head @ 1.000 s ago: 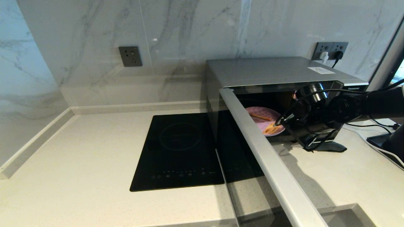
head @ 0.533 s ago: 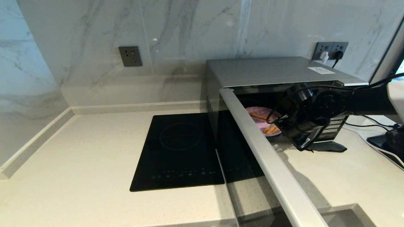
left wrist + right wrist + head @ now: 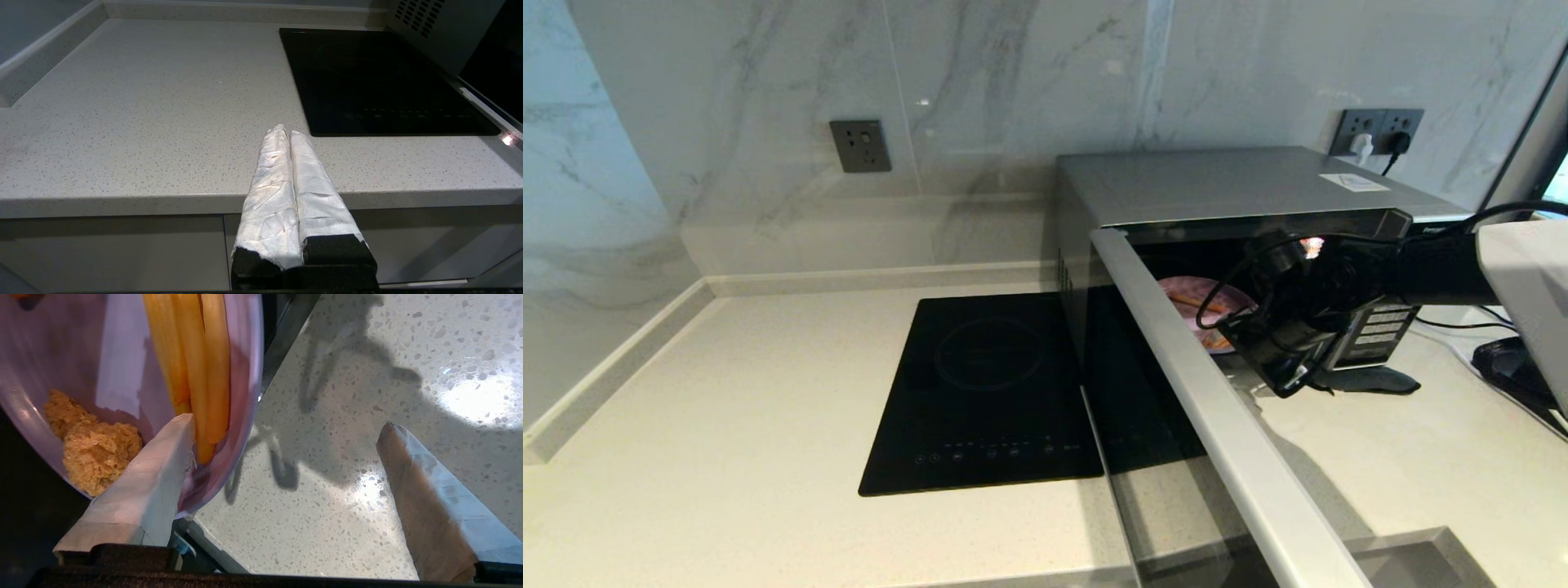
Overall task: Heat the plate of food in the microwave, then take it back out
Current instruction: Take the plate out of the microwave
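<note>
Clearly the plate of food [image 3: 122, 375] is light, stiff and glossy, so slippery; its near rim is the place to pinch. Lilac, shallow, it carries orange fries and a crumbed brown piece, sitting inside the open microwave [image 3: 1225, 184]. The right gripper [image 3: 286, 445] is spread wide, one finger over the rim. The left gripper [image 3: 288, 134], clenched, hangs over the counter edge.

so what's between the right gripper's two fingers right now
In the right wrist view, the right gripper is open: the plate of food's rim and bare speckled countertop lie between its fingers.
</note>
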Motion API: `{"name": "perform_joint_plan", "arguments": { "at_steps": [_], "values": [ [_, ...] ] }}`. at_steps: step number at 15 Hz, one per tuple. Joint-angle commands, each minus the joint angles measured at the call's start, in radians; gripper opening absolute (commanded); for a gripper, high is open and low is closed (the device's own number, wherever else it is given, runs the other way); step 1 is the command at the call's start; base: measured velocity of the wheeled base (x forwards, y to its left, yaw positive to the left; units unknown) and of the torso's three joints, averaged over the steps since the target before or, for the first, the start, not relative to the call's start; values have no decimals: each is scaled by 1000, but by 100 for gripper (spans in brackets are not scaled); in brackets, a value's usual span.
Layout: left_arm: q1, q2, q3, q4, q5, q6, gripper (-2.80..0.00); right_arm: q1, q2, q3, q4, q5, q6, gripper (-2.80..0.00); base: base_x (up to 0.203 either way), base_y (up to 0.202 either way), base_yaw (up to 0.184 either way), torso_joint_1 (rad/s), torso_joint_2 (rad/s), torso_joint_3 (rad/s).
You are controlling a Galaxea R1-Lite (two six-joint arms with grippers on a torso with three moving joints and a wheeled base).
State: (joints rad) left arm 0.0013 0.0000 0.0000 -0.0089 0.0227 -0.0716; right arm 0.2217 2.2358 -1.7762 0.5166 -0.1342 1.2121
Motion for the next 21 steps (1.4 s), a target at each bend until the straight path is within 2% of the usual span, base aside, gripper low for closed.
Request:
{"name": "perform_joint_plan", "arguments": {
  "at_steps": [1, 5, 6, 7, 9, 21],
  "values": [
    [0, 2, 0, 0, 0, 0, -280, -1, 19, 0, 2, 2, 7, 0, 0, 0, 0, 0, 0, 0],
    [0, 2, 0, 0, 0, 0, -280, -1, 15, -17, 1, 3, -1, 0, 0, 0, 0, 0, 0, 0],
    [0, 2, 0, 0, 0, 0, -280, -1, 10, -21, 2, 1, -2, -116, 0, 0, 0, 0, 0, 0],
    [0, 2, 0, 0, 0, 0, -280, -1, 2, -19, 2, 2, -12, -280, 0, 0, 0, 0, 0, 0],
    [0, 2, 0, 0, 0, 0, -280, -2, -12, -16, 2, 1, -37, -280, 0, 0, 0, 0, 0, 0],
    [0, 2, 0, 0, 0, 0, -280, -7, -49, -14, 2, -1, -37, -280, 0, 0, 0, 0, 0, 0]
  ]
}}
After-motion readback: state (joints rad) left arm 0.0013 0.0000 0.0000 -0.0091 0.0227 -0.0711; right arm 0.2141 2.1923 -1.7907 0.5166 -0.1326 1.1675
